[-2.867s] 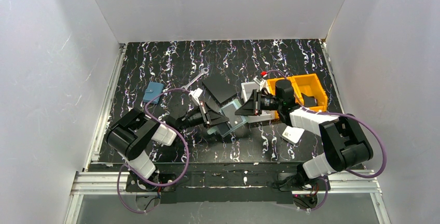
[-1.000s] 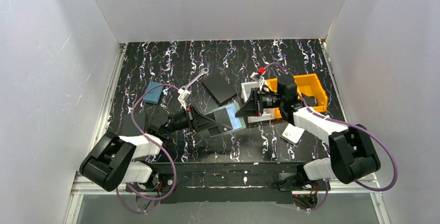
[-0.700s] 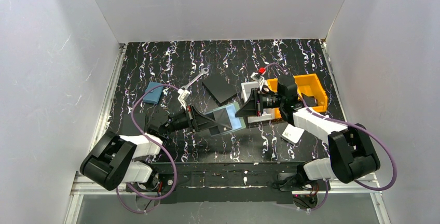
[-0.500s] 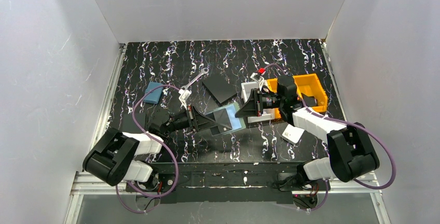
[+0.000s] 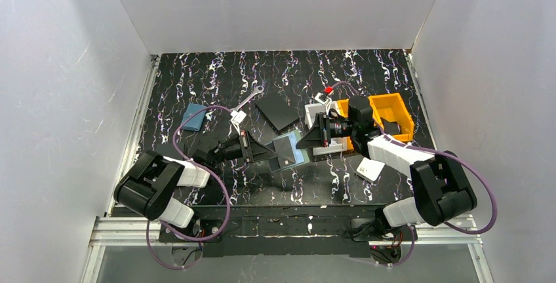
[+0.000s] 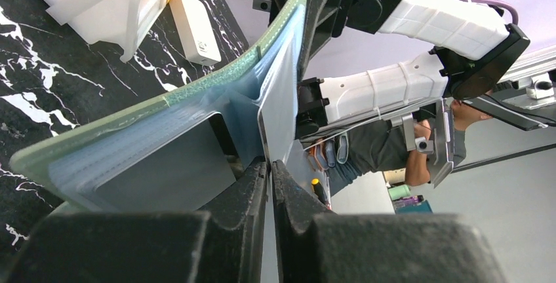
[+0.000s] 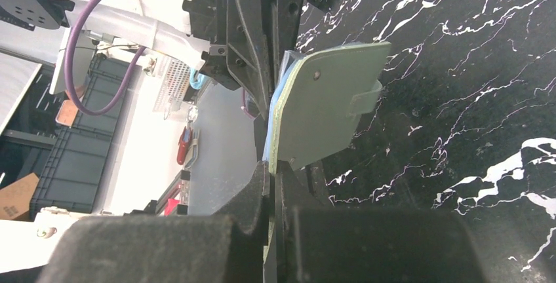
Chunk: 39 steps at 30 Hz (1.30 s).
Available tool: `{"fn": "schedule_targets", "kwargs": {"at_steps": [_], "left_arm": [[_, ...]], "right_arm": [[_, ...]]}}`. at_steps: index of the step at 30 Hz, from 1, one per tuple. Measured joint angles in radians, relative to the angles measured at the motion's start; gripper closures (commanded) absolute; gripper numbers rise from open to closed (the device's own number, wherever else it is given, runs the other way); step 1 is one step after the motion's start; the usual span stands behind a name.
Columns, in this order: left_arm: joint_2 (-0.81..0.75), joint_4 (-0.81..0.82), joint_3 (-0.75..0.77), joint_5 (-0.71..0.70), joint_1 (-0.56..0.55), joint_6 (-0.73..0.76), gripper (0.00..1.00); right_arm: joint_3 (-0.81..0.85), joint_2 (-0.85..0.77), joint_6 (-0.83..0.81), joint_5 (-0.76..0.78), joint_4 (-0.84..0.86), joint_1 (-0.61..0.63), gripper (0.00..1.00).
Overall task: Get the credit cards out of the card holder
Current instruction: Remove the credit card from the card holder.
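Card holder (image 7: pixel 328 99) edge behind right gripper (image 7: pixel 270 168)

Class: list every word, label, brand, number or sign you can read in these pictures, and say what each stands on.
No text here can be read.
Small white box: a dark mark, too blurred to read.
Card holder and pale blue card: no print shows.

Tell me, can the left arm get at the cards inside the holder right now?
Probably yes. The right gripper holds the card holder by its green cover, open toward the left gripper, which pinches a pale sheet inside; card or panel, I cannot tell.
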Motion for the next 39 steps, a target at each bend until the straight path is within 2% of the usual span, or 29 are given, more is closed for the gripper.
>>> {"fn": "schedule_targets", "kwargs": {"at_steps": [6, 10, 14, 38, 39], "left_arm": [[0.032, 0.003, 0.006, 0.003, 0.005, -0.011, 0.85], [0.043, 0.01, 0.013, 0.013, 0.005, -0.018, 0.89], [0.06, 0.015, 0.029, 0.026, 0.005, -0.031, 1.0], [0.111, 0.025, -0.017, 0.031, 0.033, -0.007, 1.0], [0.111, 0.025, -0.017, 0.031, 0.034, -0.007, 0.91]], "right_arm": [[-0.005, 0.009, 0.023, 0.0, 0.013, 0.002, 0.99], [-0.012, 0.018, 0.037, -0.001, 0.024, 0.002, 0.99], [-0.012, 0.019, 0.048, -0.001, 0.034, 0.002, 0.99], [-0.012, 0.019, 0.043, -0.001, 0.044, 0.002, 0.99], [-0.012, 0.019, 0.043, 0.0, 0.044, 0.002, 0.99]]}}
